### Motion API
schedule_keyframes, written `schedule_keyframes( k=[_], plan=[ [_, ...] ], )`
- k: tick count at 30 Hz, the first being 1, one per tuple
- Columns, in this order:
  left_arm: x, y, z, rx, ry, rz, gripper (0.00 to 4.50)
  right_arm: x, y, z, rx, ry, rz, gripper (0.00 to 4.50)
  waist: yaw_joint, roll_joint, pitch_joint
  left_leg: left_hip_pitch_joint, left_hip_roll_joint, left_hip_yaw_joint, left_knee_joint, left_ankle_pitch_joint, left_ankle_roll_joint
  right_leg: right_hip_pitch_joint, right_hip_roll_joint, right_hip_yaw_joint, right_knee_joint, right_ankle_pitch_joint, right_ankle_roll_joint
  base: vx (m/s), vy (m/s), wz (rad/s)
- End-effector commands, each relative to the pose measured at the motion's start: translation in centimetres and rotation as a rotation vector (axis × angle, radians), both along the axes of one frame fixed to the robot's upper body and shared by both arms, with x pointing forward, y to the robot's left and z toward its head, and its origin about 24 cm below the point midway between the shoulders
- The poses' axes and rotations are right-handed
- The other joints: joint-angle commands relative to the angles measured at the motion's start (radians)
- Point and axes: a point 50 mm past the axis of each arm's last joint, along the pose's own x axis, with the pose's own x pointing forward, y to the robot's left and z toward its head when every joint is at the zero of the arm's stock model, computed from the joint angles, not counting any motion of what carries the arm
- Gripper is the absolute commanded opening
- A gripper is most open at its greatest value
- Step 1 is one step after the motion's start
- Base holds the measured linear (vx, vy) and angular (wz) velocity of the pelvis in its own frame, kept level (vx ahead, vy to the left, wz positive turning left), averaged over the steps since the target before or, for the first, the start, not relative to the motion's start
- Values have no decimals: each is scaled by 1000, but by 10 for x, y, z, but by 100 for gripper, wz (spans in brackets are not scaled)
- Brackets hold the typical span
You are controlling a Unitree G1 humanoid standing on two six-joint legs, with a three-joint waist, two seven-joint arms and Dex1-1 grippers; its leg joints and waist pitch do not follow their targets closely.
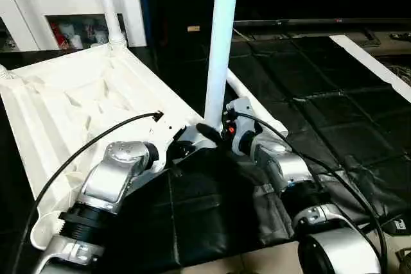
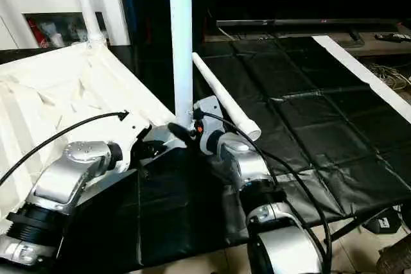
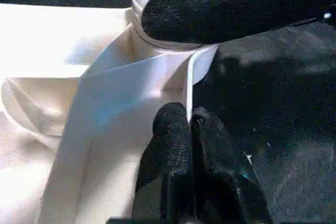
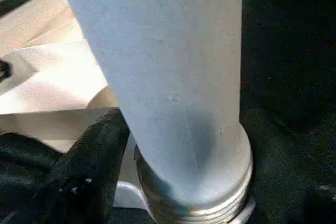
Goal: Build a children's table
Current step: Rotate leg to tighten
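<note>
the table top (image 1: 77, 107) is lying upside down on the black mat (image 1: 334, 113), ribbed underside facing up, and everything else is being placed from it. at its near corner, the one closest to the robot, a leg (image 1: 220, 43) is standing upright in the round socket (image 4: 197, 192), its base looking seated down to the collar. at the far corner on the same long edge a second leg (image 1: 108, 4) is standing upright too. a third leg (image 2: 225, 104) is lying loose on the mat just beside the top's near long edge, not yet fitted. a fourth leg is standing at the far-left corner, so by my judgement the build is sitting past halfway, with one socket waiting.

the left gripper (image 3: 190, 129) is pinching the thin rim of the top right beside the near corner socket, its fingers clenched on that edge. the right gripper (image 1: 226, 134) is sitting at the base of the near leg with one black finger (image 4: 86, 177) on one side of it; its jaws look to be spreading, and whether they are gripping the leg i cannot tell.

beyond the top's far edge a white glass-door cabinet (image 1: 70, 11) is standing.
</note>
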Motion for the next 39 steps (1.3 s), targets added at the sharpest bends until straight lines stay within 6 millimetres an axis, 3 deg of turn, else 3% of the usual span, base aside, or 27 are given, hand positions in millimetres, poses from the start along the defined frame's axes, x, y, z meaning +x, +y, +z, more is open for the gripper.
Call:
schedule_keyframes(
  k=[1,2,4,6,8,9,16,17,21,26,38,39],
  plan=[
    [5,-9,17,-19,-75,-82,0,-7,3,3,35,-15,93,391,8,9,-75,0,22,0,-60,-138,44,61,-66,58,-67,-169,-190,0,0,0],
    [5,-3,17,4,-73,-116,0,-9,-13,6,35,-43,115,408,13,9,-76,0,22,-1,-60,-131,52,63,-64,57,-63,-139,-195,0,0,0],
    [5,1,17,17,-73,-137,0,-12,-25,8,28,-59,144,418,19,8,-75,1,21,0,-60,-135,57,63,-63,57,-64,-136,-197,0,0,0],
    [5,3,17,25,-73,-157,0,-14,-32,9,22,-68,167,428,26,10,-73,2,22,0,-61,-153,50,61,-66,58,-67,-171,-191,0,0,0],
    [3,7,16,41,-62,-208,0,-23,-45,10,1,-88,258,439,33,6,-71,4,22,0,-63,-183,40,61,-67,57,-75,-239,-169,0,0,0],
    [3,8,16,44,-59,-217,0,-24,-48,10,-6,-91,275,439,37,13,-72,6,23,0,-62,-183,37,58,-67,58,-75,-241,-164,0,0,0],
    [2,14,14,88,-41,-304,0,-37,-69,12,-75,-92,381,439,42,7,-72,2,22,-2,-62,-183,35,61,-65,56,-75,-242,-163,0,0,0],
    [2,14,14,90,-40,-316,0,-38,-71,13,-79,-92,390,439,43,13,-72,3,20,-1,-61,-191,33,59,-64,55,-80,-253,-161,0,0,0],
    [-5,14,13,100,-34,-432,0,-40,-73,16,-89,-103,426,439,47,11,-73,3,22,-3,-62,-190,33,59,-66,55,-78,-256,-162,0,0,0],
    [-15,18,9,127,8,-569,0,-42,-71,19,-144,-119,525,439,58,14,-73,11,27,0,-63,-198,27,54,-65,56,-72,-222,-187,0,0,0],
    [-19,20,4,172,30,-683,0,-38,-62,18,-228,-130,657,439,64,10,-71,7,27,-2,-65,-214,9,57,-70,57,-74,-280,-168,0,0,0],
    [-20,20,4,174,31,-687,0,-38,-62,18,-232,-131,666,424,65,9,-72,8,28,-1,-64,-212,10,57,-69,58,-74,-273,-168,0,0,0]
  ],
)
